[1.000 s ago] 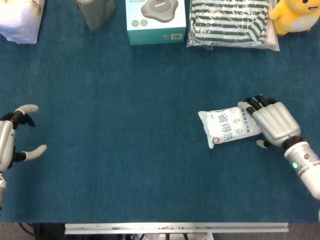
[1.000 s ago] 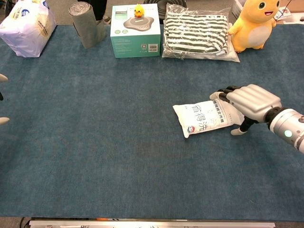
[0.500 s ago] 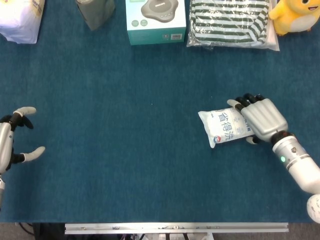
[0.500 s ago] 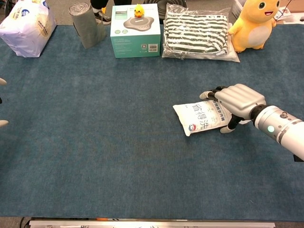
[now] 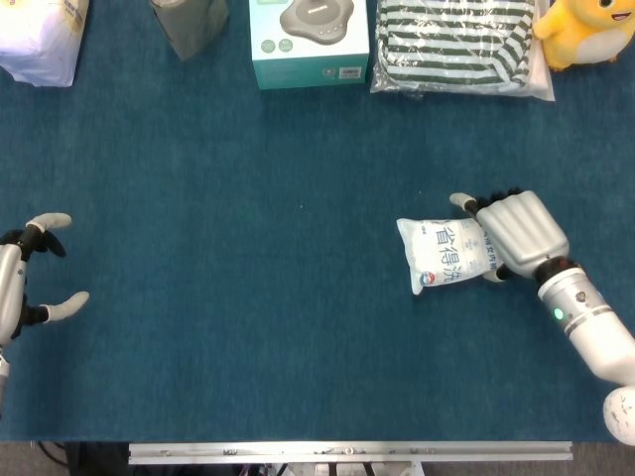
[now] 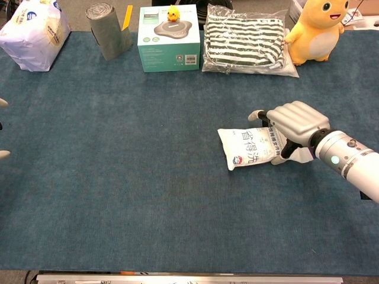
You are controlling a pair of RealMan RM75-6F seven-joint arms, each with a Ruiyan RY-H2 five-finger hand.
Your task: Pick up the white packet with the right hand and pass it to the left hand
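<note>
Blue carpet-like cloth covers the whole table (image 5: pixel 248 347). Landmark for positions: the teal boxed gadget (image 5: pixel 310 42) at the far edge.

White packet (image 5: pixel 444 254), printed face up, lies flat on the cloth, well toward the robot from the box and off to its right. Both views show its underside on the table; not lifted.

Right hand (image 5: pixel 516 231) is on the packet's right end. Fingers (image 6: pixel 259 115) curl over the far edge, and a pale fingertip shows at the near edge in the chest view. Reads as a grip wrapped around that end, though whether it is fully tight cannot be told from here.

Left hand (image 5: pixel 22 281) sits far from the packet, at the table's left margin, nearer the robot than the box. Fingers spread apart, nothing in them. Chest view shows only two pale fingertips at the frame edge.

Progress, as judged: early. Approach done, grasp forming or just made. Left to do: lift, carry leftward across the table, meet the left hand, hand over, let go with the right.

Other items along the far edge: grey roll (image 5: pixel 187 24) and white wrapped pack (image 5: pixel 42 36) left of the box; striped cloth in clear bag (image 5: pixel 458 45) and yellow plush toy (image 5: pixel 583 30) right of it.
</note>
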